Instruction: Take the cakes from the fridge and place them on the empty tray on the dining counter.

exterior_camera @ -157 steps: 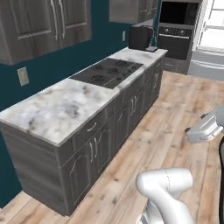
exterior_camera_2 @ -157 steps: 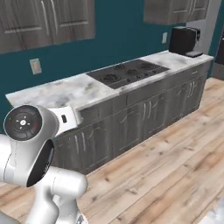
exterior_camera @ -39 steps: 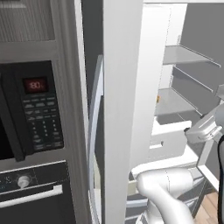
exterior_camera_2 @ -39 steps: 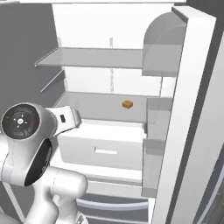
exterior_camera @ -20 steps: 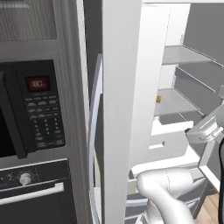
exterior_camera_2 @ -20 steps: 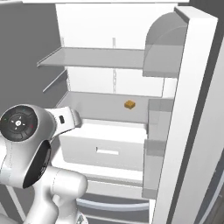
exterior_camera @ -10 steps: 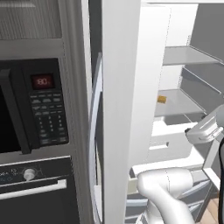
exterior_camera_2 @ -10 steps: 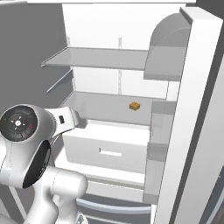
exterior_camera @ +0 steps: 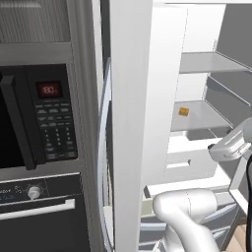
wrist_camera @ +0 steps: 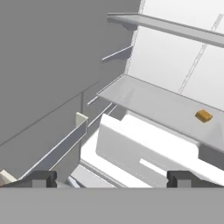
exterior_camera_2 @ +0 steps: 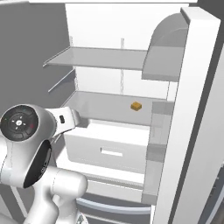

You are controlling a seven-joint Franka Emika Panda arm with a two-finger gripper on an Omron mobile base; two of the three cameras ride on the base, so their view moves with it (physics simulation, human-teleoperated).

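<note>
Fridge (exterior_camera_2: 113,52) is open, both doors swung wide. Tan-brown square cake (exterior_camera_2: 136,106) sits on the lower glass shelf (exterior_camera_2: 100,107), toward the back right, nothing touching it. The white wedge with the cherry isn't something I can pick out, possibly hidden by the door bins or too small to resolve.

Gripper (wrist_camera: 111,177) is outside the compartment, low and left of the shelf, fingers spread fully with nothing between them. The cake is well apart from it, up and to the right in the hand view.

Step in hand: reach in for the brown square. Suggest:
- lift the hand above the shelf's front edge first, then go in along the shelf, not diagonally
- keep the fingers wide until they straddle the cake; it's flat and small, so come down close to the glass before closing
- stay under the upper shelf (exterior_camera_2: 98,57)

In the way: white drawer (exterior_camera_2: 109,148) projects just below the shelf, and the right door's bins (exterior_camera_2: 164,52) crowd that side. Left door (exterior_camera: 129,123) edge stands close to the arm in the left base view. Microwave (exterior_camera: 34,118) and oven (exterior_camera: 39,216) sit left of the fridge, out of the path.
</note>
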